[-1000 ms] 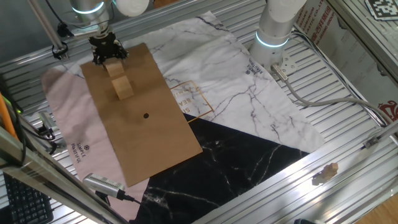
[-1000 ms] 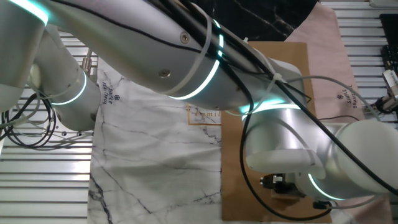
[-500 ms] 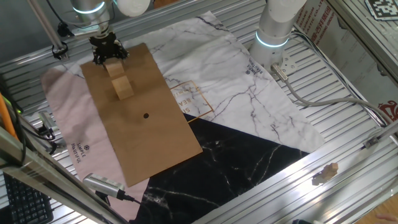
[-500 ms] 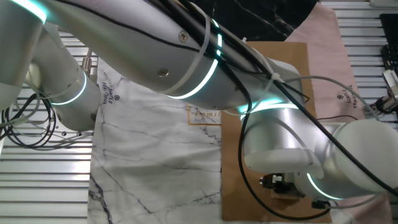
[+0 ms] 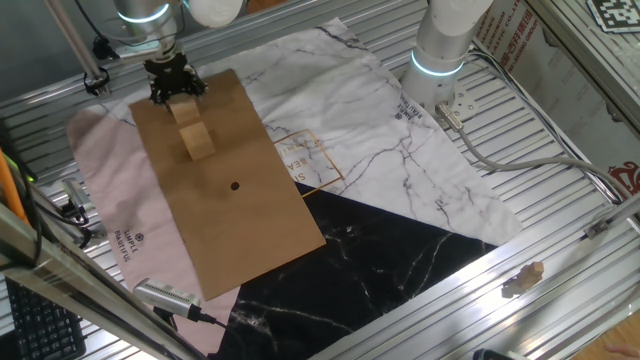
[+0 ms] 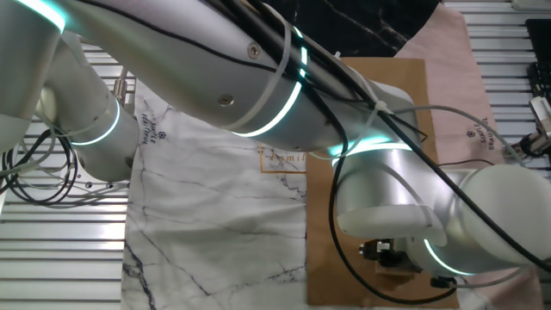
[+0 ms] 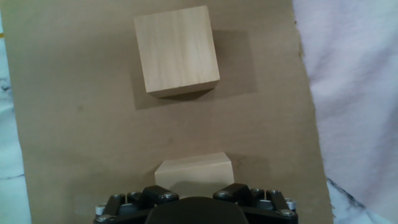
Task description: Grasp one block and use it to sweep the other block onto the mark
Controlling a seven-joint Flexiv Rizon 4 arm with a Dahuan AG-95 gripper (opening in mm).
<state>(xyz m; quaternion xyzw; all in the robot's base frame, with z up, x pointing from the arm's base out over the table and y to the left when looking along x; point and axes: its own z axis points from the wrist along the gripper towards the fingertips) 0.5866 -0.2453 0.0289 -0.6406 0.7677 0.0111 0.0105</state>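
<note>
Two wooden blocks sit on the brown cardboard sheet, and I have one of them. My claw is clenched on the near block at the far end of the sheet; in the hand view its pale top shows just ahead of my fingers, and in the one fixed view it hangs under the claw. I cannot tell whether it rests on the cardboard or is lifted just clear of it. The other block lies ahead of it with a strip of bare cardboard between them, so they are apart, not touching. It looks turned a little relative to the block I hold. The mark, a small black dot, lies further along the sheet beyond the free block, roughly in line with both. The other fixed view is filled by my own arm and tells me little.

So I judge the grasp done and the sweep not yet begun. Next I should keep my block low against the cardboard, close the gap, meet the free block squarely and push it toward the dot. Its slight turn may make it swivel off line, so I would push slowly and steer.
</note>
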